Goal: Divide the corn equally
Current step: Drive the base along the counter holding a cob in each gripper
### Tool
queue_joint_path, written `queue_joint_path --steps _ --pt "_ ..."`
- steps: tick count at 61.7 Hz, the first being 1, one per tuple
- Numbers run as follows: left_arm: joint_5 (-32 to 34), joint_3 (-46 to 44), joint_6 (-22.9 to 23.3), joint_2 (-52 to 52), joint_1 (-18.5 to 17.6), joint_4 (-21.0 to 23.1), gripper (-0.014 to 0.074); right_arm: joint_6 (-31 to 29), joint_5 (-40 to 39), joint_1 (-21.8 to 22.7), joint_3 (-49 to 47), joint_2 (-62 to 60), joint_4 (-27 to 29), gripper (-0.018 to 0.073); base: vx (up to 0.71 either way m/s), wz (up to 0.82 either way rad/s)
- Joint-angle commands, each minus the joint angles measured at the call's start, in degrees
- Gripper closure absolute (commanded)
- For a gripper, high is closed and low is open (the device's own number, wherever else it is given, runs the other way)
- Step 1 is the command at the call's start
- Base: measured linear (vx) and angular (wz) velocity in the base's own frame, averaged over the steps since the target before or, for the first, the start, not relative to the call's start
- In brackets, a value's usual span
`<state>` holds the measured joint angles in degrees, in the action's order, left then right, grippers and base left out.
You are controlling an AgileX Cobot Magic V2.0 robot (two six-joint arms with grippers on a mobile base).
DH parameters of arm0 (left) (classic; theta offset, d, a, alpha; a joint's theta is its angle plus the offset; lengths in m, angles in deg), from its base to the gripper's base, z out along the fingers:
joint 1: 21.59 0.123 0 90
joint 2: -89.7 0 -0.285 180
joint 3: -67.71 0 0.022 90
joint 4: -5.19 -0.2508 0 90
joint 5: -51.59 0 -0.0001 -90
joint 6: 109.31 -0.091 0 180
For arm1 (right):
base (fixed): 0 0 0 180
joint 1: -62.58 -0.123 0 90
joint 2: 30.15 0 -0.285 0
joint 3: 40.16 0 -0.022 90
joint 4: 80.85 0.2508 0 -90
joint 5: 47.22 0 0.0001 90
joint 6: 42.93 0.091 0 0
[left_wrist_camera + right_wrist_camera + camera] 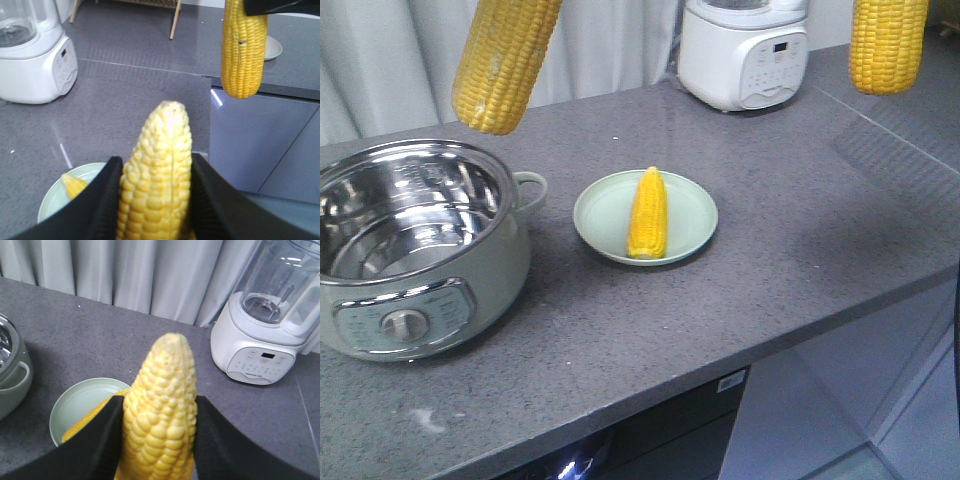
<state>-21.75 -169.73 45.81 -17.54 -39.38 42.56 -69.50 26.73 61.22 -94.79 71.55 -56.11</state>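
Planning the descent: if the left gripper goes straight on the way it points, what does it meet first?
Probably bare countertop just past the plate, led by the corn cob the left gripper clamps. Depth is unclear, so the plate rim could be close.

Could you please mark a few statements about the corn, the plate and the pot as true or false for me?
1. The plated cob lies alone on the green plate. True.
2. The pot holds a cob. False: no corn shows in its bowl.
3. The left tool is shut on the left cob, the right tool on the right cob. True.
4. In the front view the plate sits left of the pot. False: it sits to the pot's right.
5. The white blender lies tipped over. False: it stands upright on the counter.
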Motion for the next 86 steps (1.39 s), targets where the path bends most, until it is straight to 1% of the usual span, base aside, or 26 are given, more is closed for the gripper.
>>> queue_joint_path --steps 1,86 --pt "1.6 -1.46 0.38 2.28 -0.02 2.37 0.0604 -0.1 -0.69 0.32 -1.15 -1.86 1.01 0.0561 0.0 -0.26" --pt "1.6 -1.46 0.38 2.28 -0.02 2.37 0.0604 -0.1 -0.69 0.32 -1.15 -1.86 1.01 0.0561 -0.01 -0.29"
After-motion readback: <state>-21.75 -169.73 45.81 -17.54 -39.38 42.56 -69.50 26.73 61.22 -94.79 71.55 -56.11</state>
